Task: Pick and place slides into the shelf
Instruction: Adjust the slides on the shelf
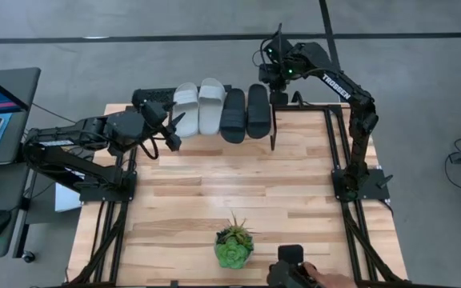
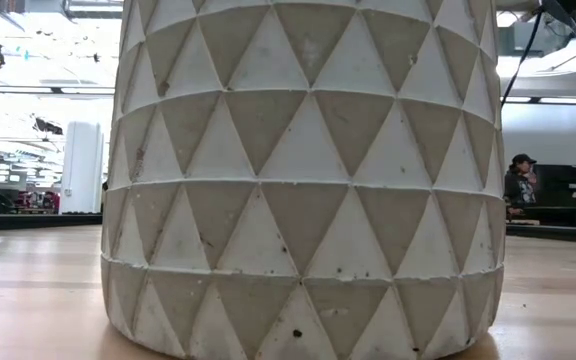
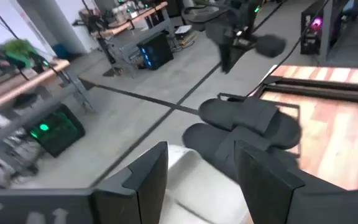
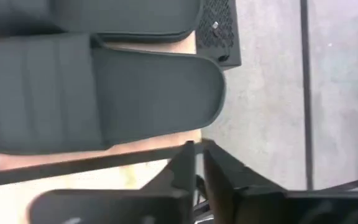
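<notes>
Four slides sit side by side on the shelf [image 1: 270, 128] at the far edge of the tabletop [image 1: 238, 188]: two light grey slides [image 1: 199, 106] on the left, two black slides [image 1: 245, 113] on the right.

Right gripper [image 4: 199, 163] hovers just past the shelf's right end, beside the outermost black slide. Jaws nearly closed, fingers [image 4: 180, 171] almost touching each other, nothing between them. No contact with the slide visible.

Left gripper [image 3: 201, 171] sits at the left end of the row, next to the outer grey slide. Jaws partly open, fingers [image 3: 148, 177] apart, holding nothing.

Potted plant [image 1: 234, 242] stands near the tabletop's front edge, well apart from the shelf. Its patterned pot [image 2: 308, 175] fills the low view.
</notes>
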